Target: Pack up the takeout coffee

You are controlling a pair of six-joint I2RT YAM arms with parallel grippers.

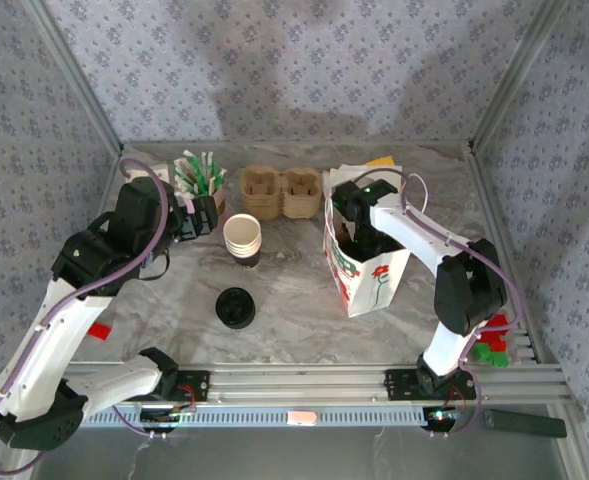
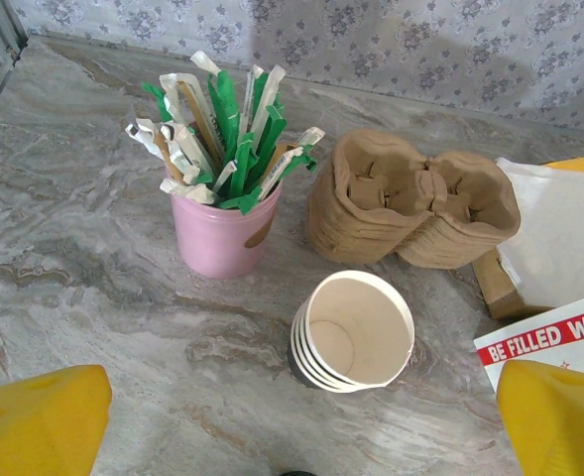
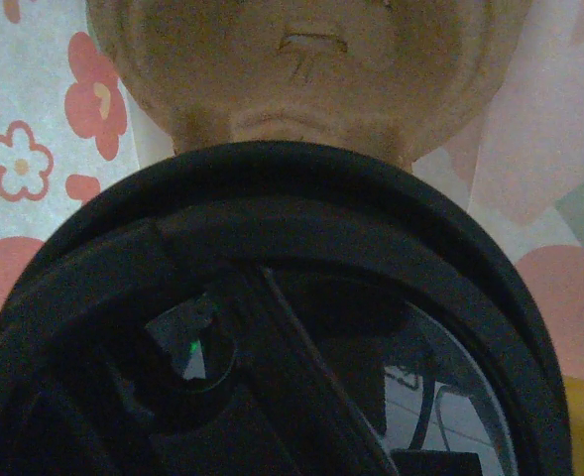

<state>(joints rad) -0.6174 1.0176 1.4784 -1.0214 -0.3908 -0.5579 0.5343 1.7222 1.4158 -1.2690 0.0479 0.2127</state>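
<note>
**A:** How much room is there on the counter [image 1: 294, 285]?

**B:** Patterned walls [image 1: 54, 120] close it in on the left, far and right sides, and a metal rail [image 1: 304, 380] runs along the near edge. The open stretch is the middle, leftward from the bag.

**A:** What stands around that stretch?

**B:** The paper bag [image 1: 372, 285] stands upright right of centre, with the right gripper [image 1: 348, 236] down in its mouth. White sheets [image 1: 359, 172] lie along the far edge behind it. Left of those are cardboard cup carriers [image 2: 410, 203], then a pink cup [image 2: 222, 233] full of wrapped sticks [image 2: 227, 119]. An empty stack of lidless paper cups [image 2: 353, 332] stands just near of the carriers. A loose black lid [image 1: 235, 307] lies flat, nearer still.

**A:** And the takeout coffee?

**B:** The takeout coffee [image 3: 301, 238] is inside the bag, right under the right gripper, with a brown cardboard piece [image 3: 301, 69] beyond it. Those jaws are spread wide — I cannot tell whether they touch the cup. The left gripper [image 2: 299, 421] hovers near of the pink cup, its yellow fingers [image 2: 44, 421] far apart with nothing between them.
</note>
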